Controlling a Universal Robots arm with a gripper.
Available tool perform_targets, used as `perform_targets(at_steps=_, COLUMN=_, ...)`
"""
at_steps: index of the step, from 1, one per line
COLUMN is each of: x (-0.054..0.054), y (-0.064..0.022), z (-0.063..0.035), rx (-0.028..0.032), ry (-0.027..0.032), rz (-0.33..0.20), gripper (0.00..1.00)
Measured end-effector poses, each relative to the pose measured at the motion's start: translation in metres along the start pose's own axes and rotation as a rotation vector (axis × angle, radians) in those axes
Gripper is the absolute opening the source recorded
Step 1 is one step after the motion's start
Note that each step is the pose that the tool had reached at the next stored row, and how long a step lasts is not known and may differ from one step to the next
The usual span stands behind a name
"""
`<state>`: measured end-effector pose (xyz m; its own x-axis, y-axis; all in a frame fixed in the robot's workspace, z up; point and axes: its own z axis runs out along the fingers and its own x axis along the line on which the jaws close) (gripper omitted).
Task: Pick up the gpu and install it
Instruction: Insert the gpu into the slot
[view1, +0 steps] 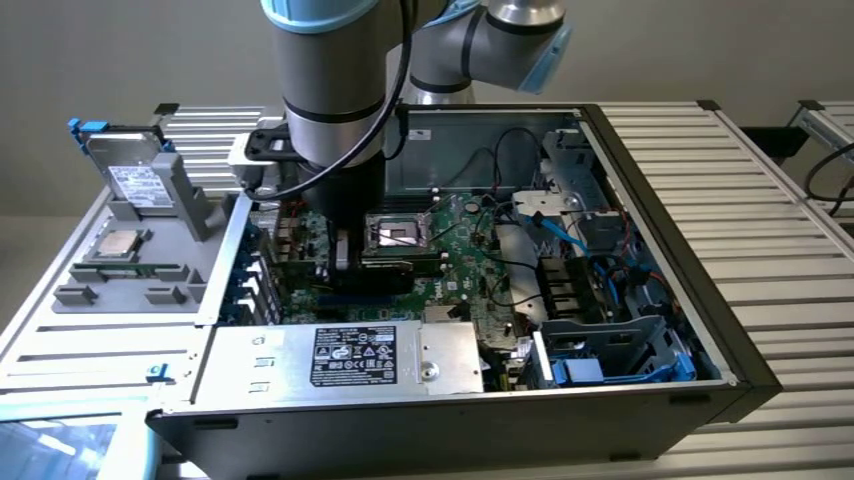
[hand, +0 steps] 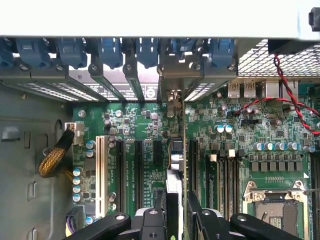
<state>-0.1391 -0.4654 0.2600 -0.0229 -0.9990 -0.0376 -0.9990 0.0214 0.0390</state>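
Gripper (hand: 175, 222) clamped tight on the gpu (hand: 174, 185), edge-on over the motherboard (hand: 145, 125) (open case (view1: 441, 435) on ribbed grey table (view1: 787, 250), plain wall (view1: 134, 50) at twelve o'clock, exterior view).

We count one robot arm (view1: 334, 90), one gripper (hand: 175, 207) with two fingers (hand: 150, 222), and one gpu (hand: 174, 160) edge-on between them. There is one open computer case (view1: 747, 360), and in it we count one motherboard (view1: 461, 250), one CPU socket (view1: 400, 235) and one power supply (view1: 347, 360). On the one tray (view1: 80, 320) beside the case we count one hard drive (view1: 134, 180), one CPU (view1: 123, 241) and one RAM stick (view1: 130, 270). On the board we count one white expansion slot (hand: 100, 170), one red-and-black twisted cable (hand: 285, 85) and one yellow braided cable (hand: 55, 157).
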Motion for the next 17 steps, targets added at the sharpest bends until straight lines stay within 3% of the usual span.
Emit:
perform_targets(at_steps=8, x=0.0000, y=-0.0001, z=0.0005, rx=-0.0034, ry=-0.0001, rz=0.000, gripper=0.28)
perform_targets(at_steps=12, x=-0.0002, y=0.0002, z=-0.0061, rx=-0.0039, ry=0.0004, rz=0.000, gripper=0.28)
perform_targets(at_steps=17, x=-0.0001, y=0.0002, z=-0.0059, rx=-0.0038, ry=0.0010, rz=0.000, gripper=0.28)
